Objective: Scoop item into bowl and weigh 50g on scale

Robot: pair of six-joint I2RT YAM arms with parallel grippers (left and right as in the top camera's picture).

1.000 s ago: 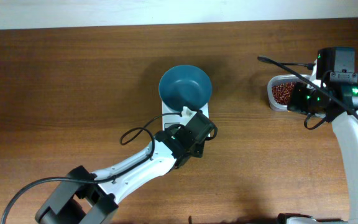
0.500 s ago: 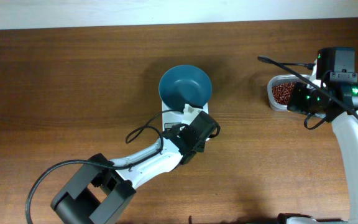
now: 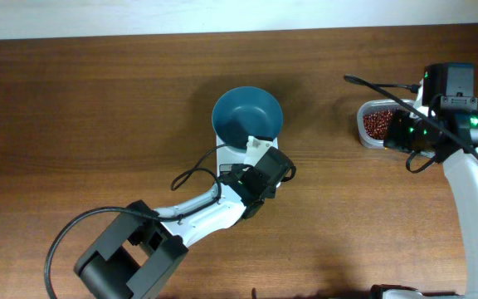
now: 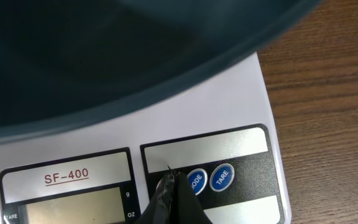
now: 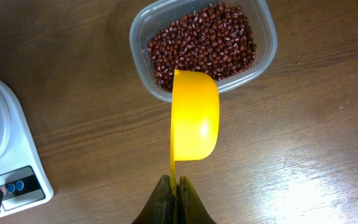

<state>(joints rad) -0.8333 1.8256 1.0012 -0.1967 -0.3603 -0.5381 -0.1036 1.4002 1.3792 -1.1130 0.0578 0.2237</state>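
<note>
Left gripper (image 4: 169, 182) was pinched closed on nothing, tips down on the scale (image 4: 229, 106) front panel, just beside its two round buttons (image 4: 195, 181); can't tell if touching. Display (image 4: 73, 208) unreadable. Bowl (image 3: 247, 116) sat on the scale's far end, its rim overhanging the platform. Right gripper (image 5: 174, 186) was clamped on the handle of a yellow scoop (image 5: 194, 115), cup turned on edge.

Surface: brown wood table (image 3: 98, 108), pale strip (image 3: 222, 17) along the edge beyond the scale.

Beans (image 5: 204, 40) lay heaped in a clear container (image 5: 263, 59), well right of the scale, the scoop just at its near rim. Left arm's black cable (image 3: 191, 176) looped just left of the scale. Left arm covered only the scale's near end from overhead.
</note>
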